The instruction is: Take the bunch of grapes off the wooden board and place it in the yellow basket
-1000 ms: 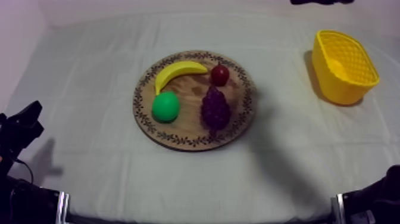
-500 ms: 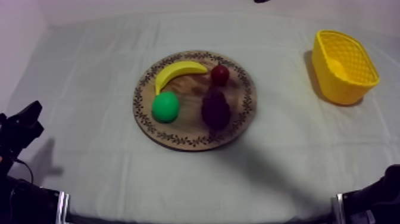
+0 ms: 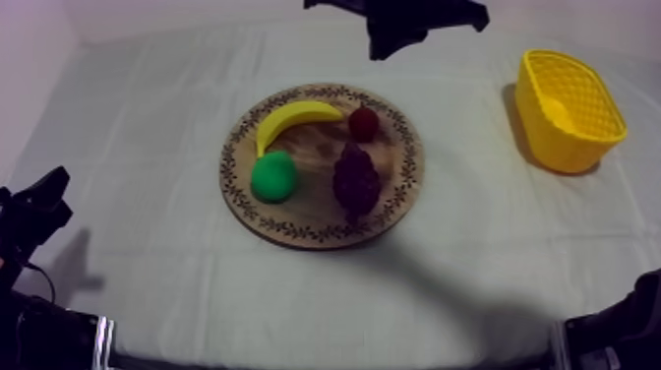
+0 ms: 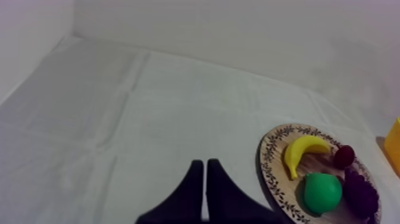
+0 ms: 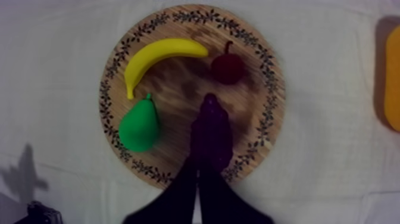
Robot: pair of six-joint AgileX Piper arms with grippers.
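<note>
Across the grey-white tabletop, the bunch of grapes lies on the wooden board, well apart from the yellow basket, while the right hand hangs above the board with fingers pressed together, the left hand likewise closed but off to the left of the board.

Soft, rather dim light is falling from above onto the worktop. A broad, faint shadow is lying across the right half of the wooden board and the cloth in front of it. The yellow basket is throwing a shadow to its left.
</note>
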